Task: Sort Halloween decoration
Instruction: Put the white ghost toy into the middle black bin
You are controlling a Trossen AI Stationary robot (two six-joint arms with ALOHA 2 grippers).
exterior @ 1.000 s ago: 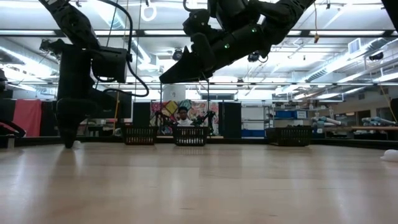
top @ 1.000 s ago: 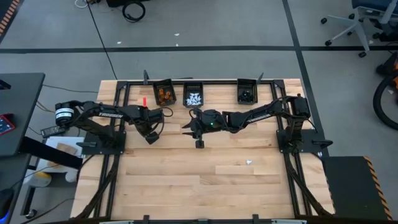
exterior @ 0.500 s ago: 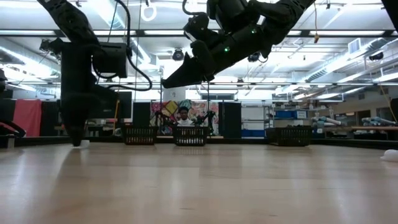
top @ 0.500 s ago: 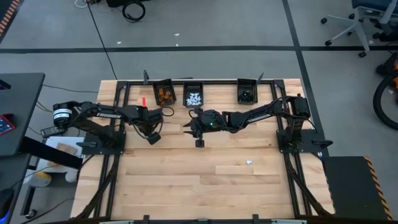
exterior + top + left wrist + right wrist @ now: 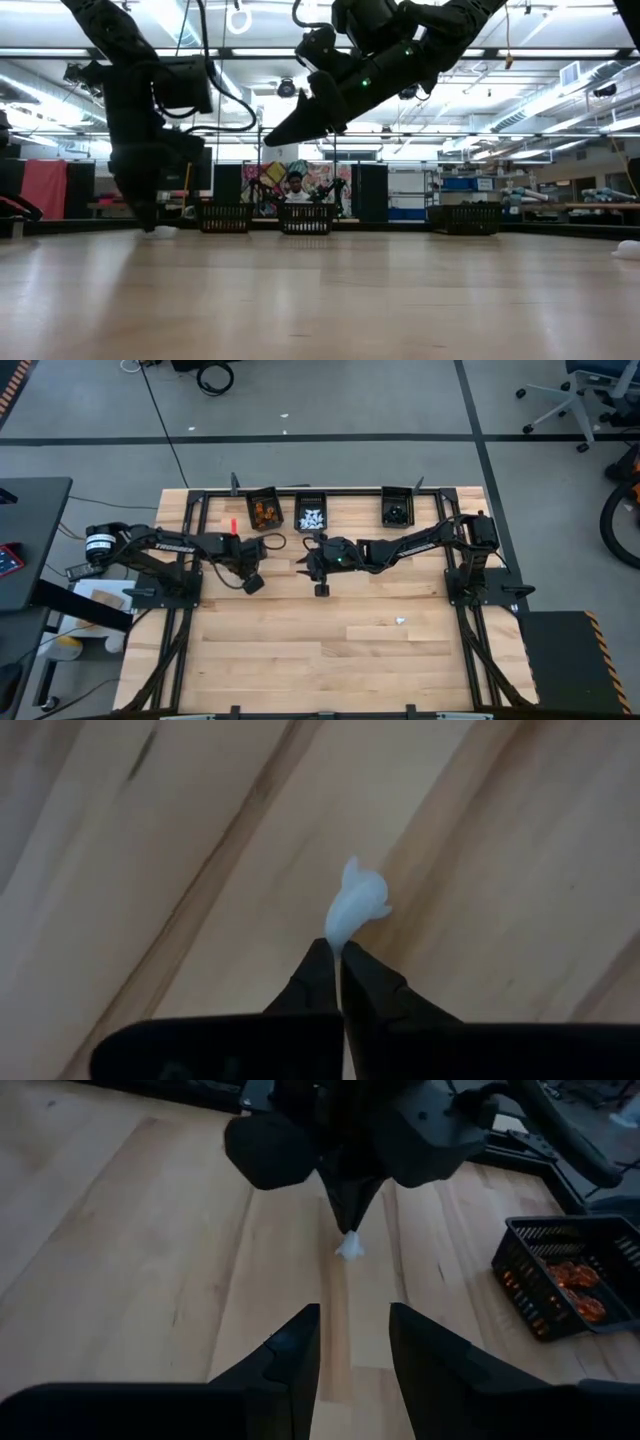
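The left gripper [image 5: 254,584], pinching a small white trinket [image 5: 355,908] between its closed fingertips, is travelling across the wooden table [image 5: 300,650] toward its centre and slightly toward the near edge; in the low view it [image 5: 150,226] is shifting rightward, closer to the leftmost black bin [image 5: 224,216] in the background. The left arm is extending and its cable loop is swinging inward with it. The right gripper [image 5: 318,586], raised at table centre, is tilting slightly, its fingers [image 5: 285,130] edging rightward in the low view.
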